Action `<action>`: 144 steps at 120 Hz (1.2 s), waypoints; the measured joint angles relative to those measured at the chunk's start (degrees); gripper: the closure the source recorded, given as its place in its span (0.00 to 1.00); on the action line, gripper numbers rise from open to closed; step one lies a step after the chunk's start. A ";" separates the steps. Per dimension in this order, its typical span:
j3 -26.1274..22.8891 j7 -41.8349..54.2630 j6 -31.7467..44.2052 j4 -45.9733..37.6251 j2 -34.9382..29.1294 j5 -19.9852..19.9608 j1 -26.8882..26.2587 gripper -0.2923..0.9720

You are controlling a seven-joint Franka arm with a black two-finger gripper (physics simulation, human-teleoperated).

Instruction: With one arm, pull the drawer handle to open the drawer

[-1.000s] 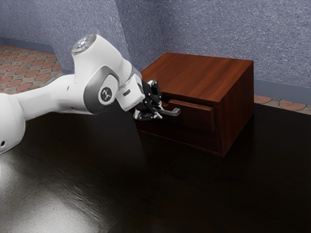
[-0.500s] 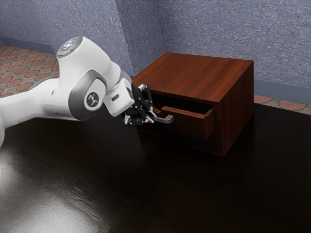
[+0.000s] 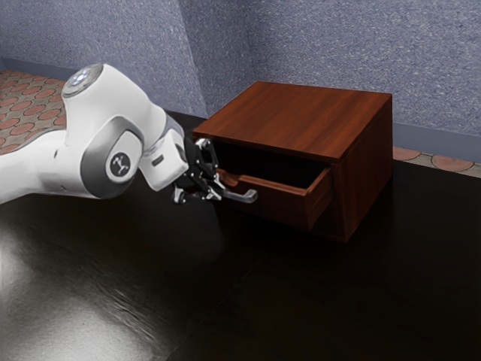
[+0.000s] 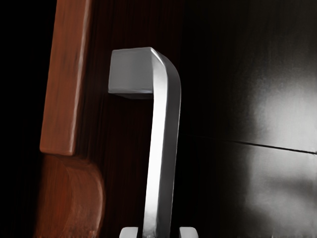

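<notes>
**At the cabinet front: handle clamped, drawer partly out**

Low over the dark table (image 3: 263, 301), the white arm (image 3: 68, 154) reaches level from the exterior view's left. A small emblem (image 3: 120, 163) on its grey joint is unreadable. The gripper (image 3: 216, 192) clamps the silver drawer handle (image 3: 244, 196) (image 4: 163, 148). The drawer (image 3: 278, 199) juts partly from the wooden cabinet (image 3: 301, 116).

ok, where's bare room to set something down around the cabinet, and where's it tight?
Free: the table below the part-open drawer in the exterior view, the strip right of the cabinet, and its bare top. Crowded: the drawer front, where the gripper clamps the handle and the arm comes in from that view's left.
</notes>
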 joint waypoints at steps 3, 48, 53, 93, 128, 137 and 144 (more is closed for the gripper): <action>0.00 0.00 -0.02 -0.26 -0.21 -0.01 0.05 0.76; -0.07 -0.04 -0.20 -3.86 -3.53 -0.47 -0.13 0.76; -0.08 -0.05 -0.20 -4.30 -3.95 -0.58 -0.19 0.76; -0.07 -0.06 -0.28 -7.28 -6.68 -0.92 -0.44 0.76; -0.07 -0.07 -0.61 -12.55 -13.98 -1.24 -0.53 0.76; -0.06 -0.08 -1.74 -14.61 -19.68 -1.61 -1.99 0.76; -0.07 -0.07 -3.98 -15.09 -25.91 -1.82 -3.88 0.74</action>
